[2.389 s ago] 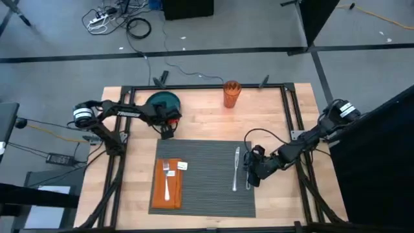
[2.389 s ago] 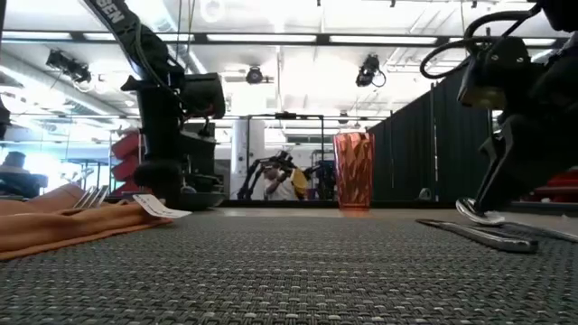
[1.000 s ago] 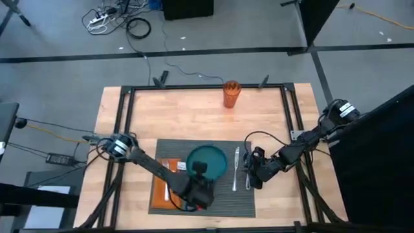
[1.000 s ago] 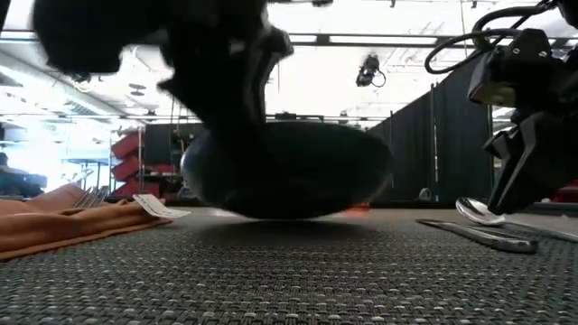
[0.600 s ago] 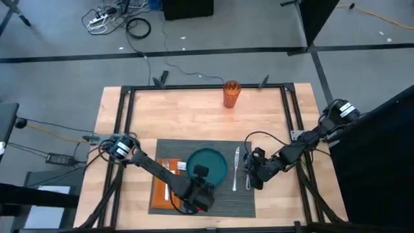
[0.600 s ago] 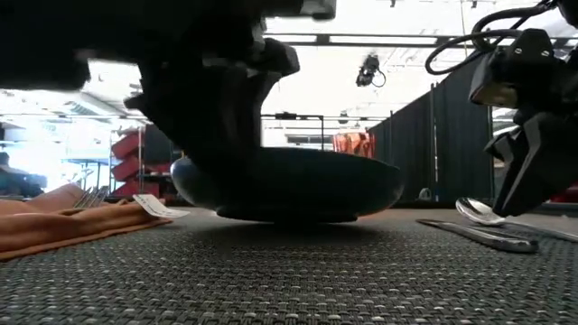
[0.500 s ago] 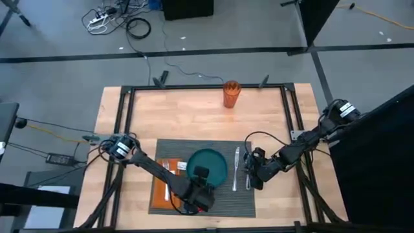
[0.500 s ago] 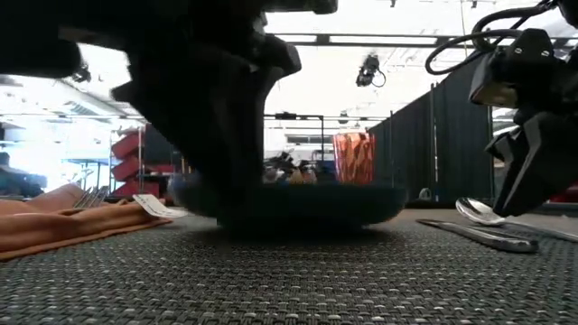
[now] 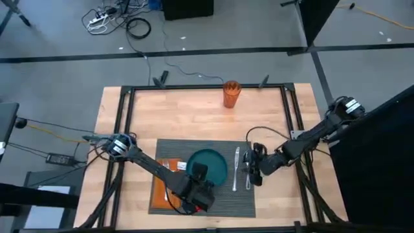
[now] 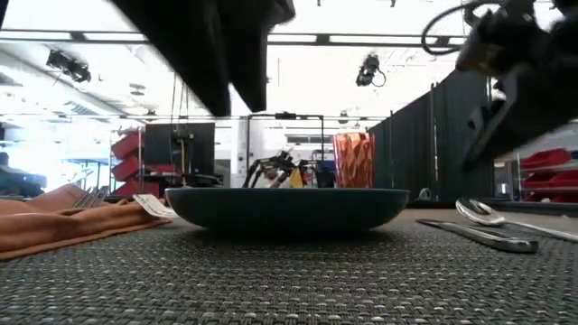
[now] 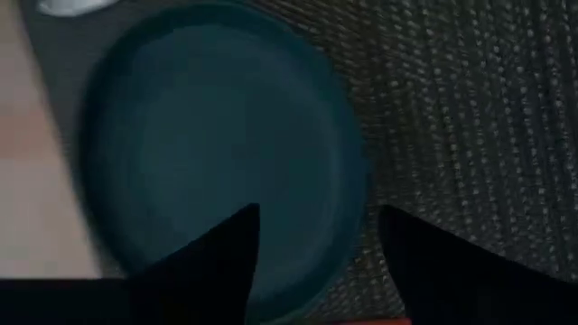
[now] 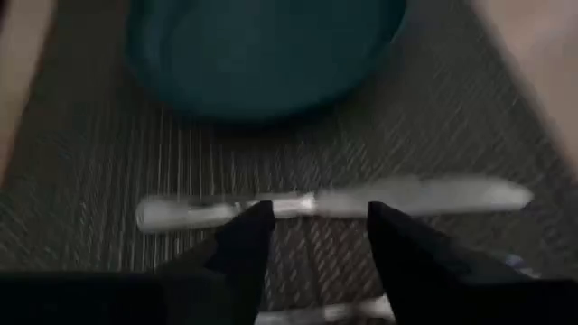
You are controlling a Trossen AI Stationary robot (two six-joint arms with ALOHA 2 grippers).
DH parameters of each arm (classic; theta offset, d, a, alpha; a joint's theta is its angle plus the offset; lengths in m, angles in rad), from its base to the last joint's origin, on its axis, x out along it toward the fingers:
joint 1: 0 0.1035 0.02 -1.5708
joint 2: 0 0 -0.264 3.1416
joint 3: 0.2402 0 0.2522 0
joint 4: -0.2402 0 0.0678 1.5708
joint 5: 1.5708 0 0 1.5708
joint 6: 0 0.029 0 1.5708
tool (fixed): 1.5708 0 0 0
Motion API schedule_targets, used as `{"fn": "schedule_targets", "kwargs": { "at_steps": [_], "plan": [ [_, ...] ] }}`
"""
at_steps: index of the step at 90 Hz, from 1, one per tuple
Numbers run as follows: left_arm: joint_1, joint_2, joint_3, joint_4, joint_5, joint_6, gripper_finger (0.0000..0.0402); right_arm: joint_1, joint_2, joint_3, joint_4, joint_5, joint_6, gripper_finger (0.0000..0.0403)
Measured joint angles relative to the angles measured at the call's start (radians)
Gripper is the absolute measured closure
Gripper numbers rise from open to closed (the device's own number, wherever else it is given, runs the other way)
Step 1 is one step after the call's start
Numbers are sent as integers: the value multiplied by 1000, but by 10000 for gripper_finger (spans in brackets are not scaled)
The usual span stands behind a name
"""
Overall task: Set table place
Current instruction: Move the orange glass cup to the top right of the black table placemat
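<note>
High view puts the teal plate (image 9: 208, 164) flat on the middle of the placemat (image 9: 220, 197), which lies along the near edge of the surface (image 9: 194, 113), midway between its side edges. My left end effector (image 9: 199, 188) sits over the plate's near rim; in the left wrist view its two fingers (image 11: 212, 262) are spread wide with the rim between them and nothing gripped, and the low view shows the plate (image 10: 287, 209) resting level on the mat. I judge the step in hand to be clearing away from the plate. To do that well I should keep the fingers above the rim while swinging toward the left edge, so I neither tip the plate nor drag the orange napkin (image 9: 162, 188) and fork (image 9: 167, 183) just beside it.

My right end effector (image 9: 254, 165) hovers over the right part of the mat, fingers parted and empty, above the spoon, with the knife beside it. It should rise clear without brushing either. The orange cup (image 9: 231, 93) stands near the far edge, well apart; it likely belongs beyond the knife next.
</note>
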Motion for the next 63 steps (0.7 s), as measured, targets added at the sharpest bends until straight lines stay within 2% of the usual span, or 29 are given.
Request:
{"fn": "schedule_targets", "kwargs": {
  "at_steps": [19,32,44,63],
  "plan": [
    [51,-153,-159,33,-79,-4,198,-188,-209,0,13,-62,-256,184],
    [103,-255,-318,90,-107,-31,198,-362,-287,20,16,-115,-476,175],
    [156,-323,-470,146,-109,-68,198,-531,-266,137,-83,-147,-664,174],
    [196,-411,-644,219,-109,-131,198,-790,-105,425,-315,-218,-918,184]
  ]
}}
